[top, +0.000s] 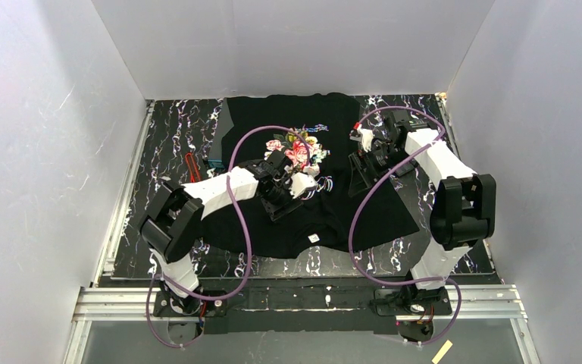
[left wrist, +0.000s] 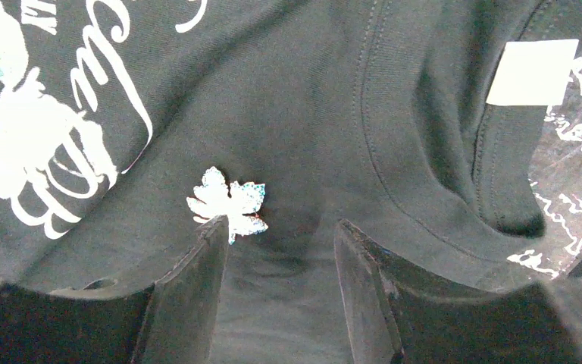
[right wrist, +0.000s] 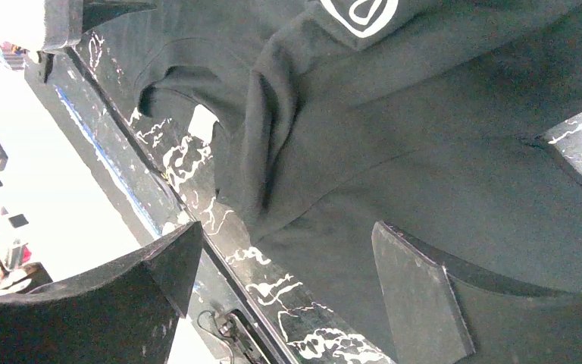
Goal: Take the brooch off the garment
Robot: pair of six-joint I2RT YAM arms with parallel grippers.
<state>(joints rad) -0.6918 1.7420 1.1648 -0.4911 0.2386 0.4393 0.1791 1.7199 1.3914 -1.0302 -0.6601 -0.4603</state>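
Note:
The garment (top: 364,205) is a black T-shirt with a pink rose print (top: 297,150), spread flat on the mat. In the left wrist view the brooch (left wrist: 227,203), a small white glittering leaf, sits pinned on the shirt (left wrist: 311,114) between the white lettering (left wrist: 121,76) and the collar with its white label (left wrist: 534,72). My left gripper (left wrist: 276,231) is open just above the cloth, and its left fingertip (left wrist: 211,243) touches the brooch's lower edge. My right gripper (right wrist: 288,246) is open and empty, low over the shirt's (right wrist: 424,152) edge and the mat.
The black marbled mat (top: 167,152) fills the table between white walls. A red object (top: 191,167) and a blue one (top: 214,161) lie left of the shirt. The right arm (top: 439,155) reaches in from the right, and a metal rail (top: 303,297) runs along the near edge.

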